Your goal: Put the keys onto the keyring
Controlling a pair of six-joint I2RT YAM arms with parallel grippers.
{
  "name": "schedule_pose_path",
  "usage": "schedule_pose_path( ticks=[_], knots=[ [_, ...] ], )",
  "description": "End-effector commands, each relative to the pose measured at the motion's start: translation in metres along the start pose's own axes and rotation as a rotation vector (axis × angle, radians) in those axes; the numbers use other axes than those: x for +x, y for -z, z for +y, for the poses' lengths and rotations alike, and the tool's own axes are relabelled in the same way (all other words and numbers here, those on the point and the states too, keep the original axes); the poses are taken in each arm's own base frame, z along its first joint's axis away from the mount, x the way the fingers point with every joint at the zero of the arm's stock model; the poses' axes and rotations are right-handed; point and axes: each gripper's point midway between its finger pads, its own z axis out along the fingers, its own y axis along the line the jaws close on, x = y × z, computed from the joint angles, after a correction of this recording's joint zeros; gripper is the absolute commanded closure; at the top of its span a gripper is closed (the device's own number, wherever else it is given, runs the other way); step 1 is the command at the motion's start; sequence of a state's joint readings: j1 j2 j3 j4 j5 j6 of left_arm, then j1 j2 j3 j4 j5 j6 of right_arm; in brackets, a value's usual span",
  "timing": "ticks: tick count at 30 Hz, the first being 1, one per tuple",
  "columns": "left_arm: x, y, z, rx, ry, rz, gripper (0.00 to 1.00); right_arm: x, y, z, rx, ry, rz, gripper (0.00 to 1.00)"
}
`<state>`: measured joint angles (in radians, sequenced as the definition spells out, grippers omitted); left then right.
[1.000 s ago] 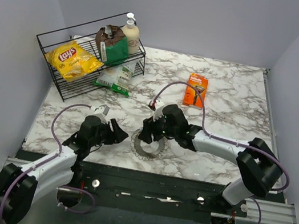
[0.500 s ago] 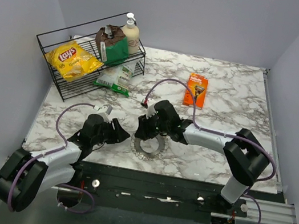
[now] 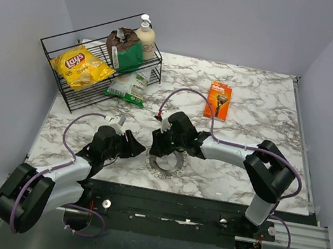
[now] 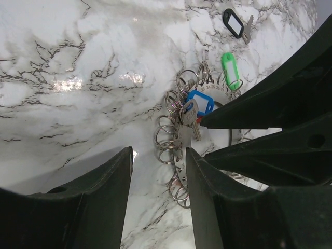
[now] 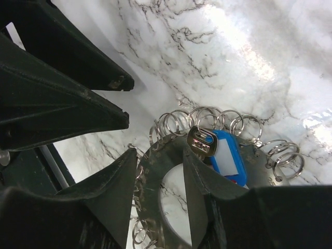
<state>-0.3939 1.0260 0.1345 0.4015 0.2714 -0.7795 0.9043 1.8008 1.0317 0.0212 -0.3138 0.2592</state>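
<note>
We see the keyring (image 3: 166,162) lying flat on the counter (image 3: 252,114) between the two arms, with the blue key (image 5: 224,157) resting on it and the green key (image 4: 228,65) at its edge. The left pincer (image 4: 158,153) stands open over the small rings and holds nothing. The right pincer (image 5: 160,155) has the band of the keyring between its jaws, but we cannot tell if they press it.

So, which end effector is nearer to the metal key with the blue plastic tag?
Right. The blue-tagged key lies just beside the right end effector; the left end effector is farther off, with small silver rings between.
</note>
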Motion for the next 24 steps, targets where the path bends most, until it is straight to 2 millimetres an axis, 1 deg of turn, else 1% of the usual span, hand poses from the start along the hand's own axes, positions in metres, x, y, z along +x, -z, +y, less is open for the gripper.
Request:
schedule_pose_path(
  ticks=[1, 6, 11, 14, 16, 17, 18, 19, 21, 23, 24],
  knots=[
    [-0.01, -0.002, -0.009, 0.031, -0.009, -0.021, 0.46, -0.011, 0.009, -0.003, 0.063, -0.019, -0.039, 0.51],
    [-0.014, -0.002, -0.013, 0.04, -0.026, -0.027, 0.46, -0.018, 0.021, -0.013, 0.133, -0.024, -0.083, 0.5],
    [-0.017, -0.002, -0.015, 0.038, -0.044, -0.033, 0.45, -0.018, 0.029, -0.022, 0.17, -0.047, -0.101, 0.5],
    [-0.018, -0.002, -0.015, 0.04, -0.048, -0.033, 0.44, -0.021, 0.037, -0.031, 0.188, -0.073, -0.121, 0.5],
    [-0.018, -0.002, -0.017, 0.048, -0.059, -0.028, 0.44, -0.019, 0.042, -0.039, 0.208, -0.092, -0.124, 0.5],
    [-0.019, -0.002, -0.018, 0.05, -0.065, -0.031, 0.44, -0.021, 0.046, -0.04, 0.211, -0.1, -0.135, 0.5],
    [-0.02, -0.002, -0.02, 0.058, -0.083, -0.029, 0.44, -0.019, 0.048, -0.045, 0.226, -0.111, -0.136, 0.5],
    [-0.024, -0.002, -0.025, 0.072, -0.102, -0.035, 0.43, -0.019, 0.05, -0.047, 0.231, -0.12, -0.14, 0.5],
    [-0.025, -0.002, -0.026, 0.069, -0.122, -0.025, 0.43, -0.018, 0.057, -0.053, 0.241, -0.146, -0.151, 0.5],
    [-0.031, -0.001, -0.029, 0.073, -0.153, -0.032, 0.42, -0.012, 0.061, -0.058, 0.25, -0.17, -0.149, 0.49],
    [-0.033, -0.001, -0.031, 0.074, -0.164, -0.036, 0.42, -0.015, 0.067, -0.059, 0.253, -0.177, -0.166, 0.49]
  ],
)
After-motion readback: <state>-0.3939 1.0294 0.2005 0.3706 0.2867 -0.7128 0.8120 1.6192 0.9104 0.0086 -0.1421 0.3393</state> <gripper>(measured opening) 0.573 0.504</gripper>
